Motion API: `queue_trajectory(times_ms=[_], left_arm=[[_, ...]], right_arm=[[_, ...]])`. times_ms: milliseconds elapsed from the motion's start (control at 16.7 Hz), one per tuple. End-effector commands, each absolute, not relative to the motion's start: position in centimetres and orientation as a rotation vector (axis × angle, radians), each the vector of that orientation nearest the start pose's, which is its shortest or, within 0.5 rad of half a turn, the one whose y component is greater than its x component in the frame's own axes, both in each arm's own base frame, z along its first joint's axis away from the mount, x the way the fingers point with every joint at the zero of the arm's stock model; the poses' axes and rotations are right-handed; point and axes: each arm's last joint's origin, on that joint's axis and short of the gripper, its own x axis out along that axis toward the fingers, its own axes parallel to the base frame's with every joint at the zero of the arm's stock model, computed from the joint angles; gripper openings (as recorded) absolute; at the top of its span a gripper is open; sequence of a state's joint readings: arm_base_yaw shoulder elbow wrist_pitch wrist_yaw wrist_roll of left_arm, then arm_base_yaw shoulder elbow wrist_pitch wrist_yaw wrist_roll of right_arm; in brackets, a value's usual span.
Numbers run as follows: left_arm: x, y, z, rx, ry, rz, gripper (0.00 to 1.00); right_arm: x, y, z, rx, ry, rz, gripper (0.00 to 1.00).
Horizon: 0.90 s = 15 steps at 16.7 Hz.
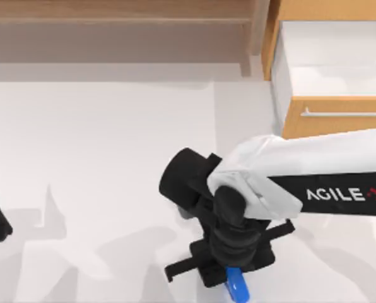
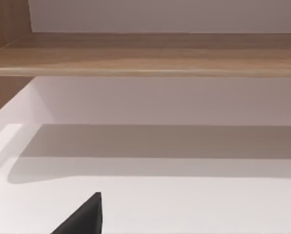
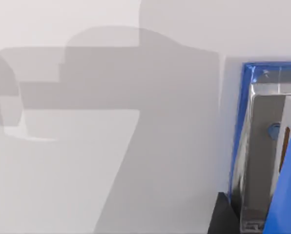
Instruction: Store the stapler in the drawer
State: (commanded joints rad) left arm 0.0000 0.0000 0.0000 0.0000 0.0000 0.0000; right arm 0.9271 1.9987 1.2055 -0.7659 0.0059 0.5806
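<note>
1. Top view gives you the layout: white surface (image 1: 99, 189), wooden shelf unit (image 1: 112, 19) along the far edge, and the drawer (image 1: 330, 76) at far right, already pulled open.
2. Your right arm reaches across to the near edge; its end effector (image 1: 229, 274) sits over the stapler (image 1: 236, 285). Whether it has closed on it, I cannot tell.
3. I judge this the pick-up step; next you need a firm hold, a lift, then a carry to the drawer.
4. Right wrist view shows the stapler (image 3: 262, 146) close beside a finger.
5. Left arm is parked at the left edge.
</note>
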Motion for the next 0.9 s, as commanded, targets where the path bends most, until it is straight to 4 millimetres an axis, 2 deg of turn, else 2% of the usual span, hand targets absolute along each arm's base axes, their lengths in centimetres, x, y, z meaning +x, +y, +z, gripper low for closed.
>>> queue_trajectory(times_ms=[180,600,900], left_arm=[[10.6,-0.1,16.0,0.0,0.0,0.0,1.0],[10.6,-0.1,16.0,0.0,0.0,0.0,1.0],[10.6,-0.1,16.0,0.0,0.0,0.0,1.0]], right_arm=[[20.9,28.2,10.8,-0.273,1.541,0.281,0.0],[21.0,28.1,14.3,-0.276,1.526,0.283,0.0],[21.0,28.1,14.3,-0.277,1.529,0.281,0.0]])
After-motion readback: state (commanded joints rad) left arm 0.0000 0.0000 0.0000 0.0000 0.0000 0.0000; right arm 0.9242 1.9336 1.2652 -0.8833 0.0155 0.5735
